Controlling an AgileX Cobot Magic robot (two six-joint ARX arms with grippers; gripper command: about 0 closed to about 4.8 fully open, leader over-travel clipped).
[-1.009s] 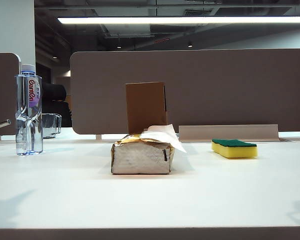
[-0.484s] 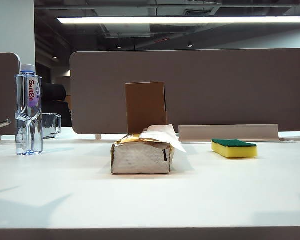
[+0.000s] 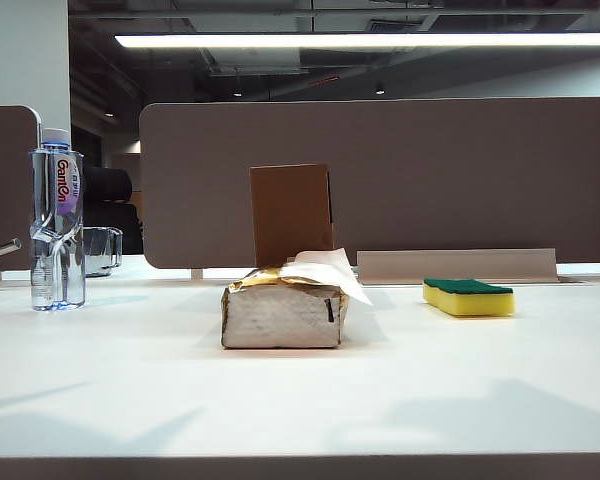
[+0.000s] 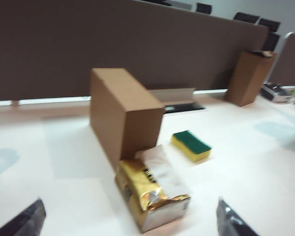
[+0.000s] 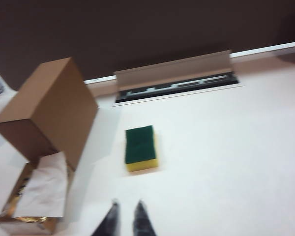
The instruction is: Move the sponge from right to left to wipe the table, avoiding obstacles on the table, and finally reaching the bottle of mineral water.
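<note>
Neither arm visible in the exterior view, only shadows on the white table (image 3: 300, 400). Of the left hand (image 4: 130, 219), just two dark fingertips cut off by the frame edge, spread wide apart, nothing between them, hovering near the tissue pack (image 3: 282, 310). Of the right hand (image 5: 126, 219), blurred tips only, a narrow gap between them, empty, short of the sponge (image 3: 468, 296). Sponge flat on the table, right of the tissue pack, green side up, long axis pointing from the right hand toward the back divider. Cardboard box (image 3: 291, 213) upright just behind the tissue pack. Bottle of mineral water (image 3: 57, 222) upright far left of the pack.
</note>
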